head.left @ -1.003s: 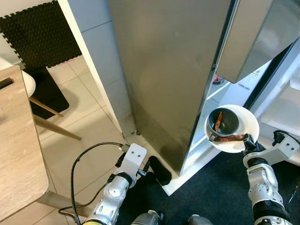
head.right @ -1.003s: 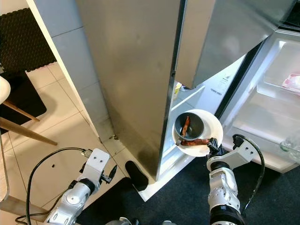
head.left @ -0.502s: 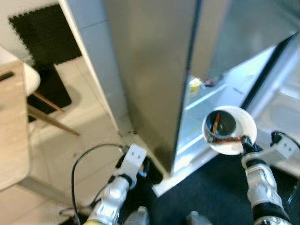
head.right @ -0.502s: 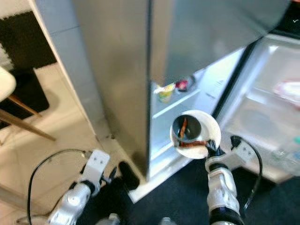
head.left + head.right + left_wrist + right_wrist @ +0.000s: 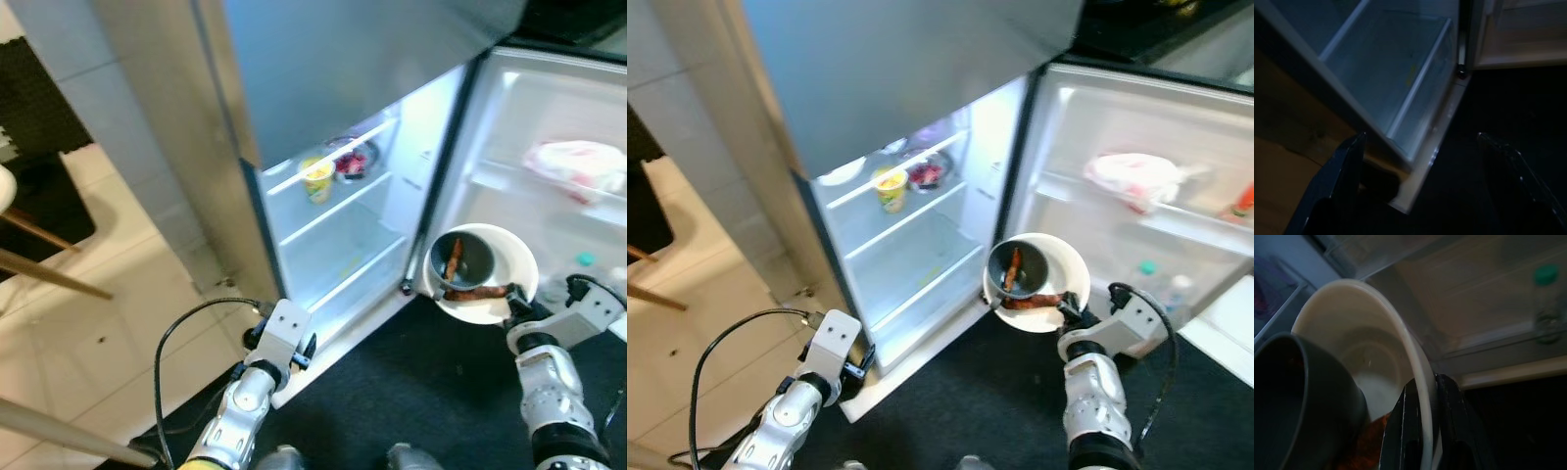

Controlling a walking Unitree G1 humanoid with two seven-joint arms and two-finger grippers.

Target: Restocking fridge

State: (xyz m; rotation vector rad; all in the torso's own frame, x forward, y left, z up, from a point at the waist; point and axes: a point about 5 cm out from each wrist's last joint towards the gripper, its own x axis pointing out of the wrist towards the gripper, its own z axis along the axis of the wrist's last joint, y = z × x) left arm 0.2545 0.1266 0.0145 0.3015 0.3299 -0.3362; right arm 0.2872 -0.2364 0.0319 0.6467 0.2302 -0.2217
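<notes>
View swung onto the open fridge [image 5: 950,245] — right gripper [image 5: 511,305] pinching the plate [image 5: 509,269] rim level, apparently for shelving; left gripper [image 5: 1420,161] spread, idle.

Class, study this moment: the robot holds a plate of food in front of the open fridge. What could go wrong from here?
1. The right gripper pinches only the rim of the white plate, so it may tip or slip.
2. The dark cup stands loose on the plate, one sausage in it and one beside it; a tilt could slide them off.
3. Carried forward, the plate could knock the fridge shelf edge.
</notes>
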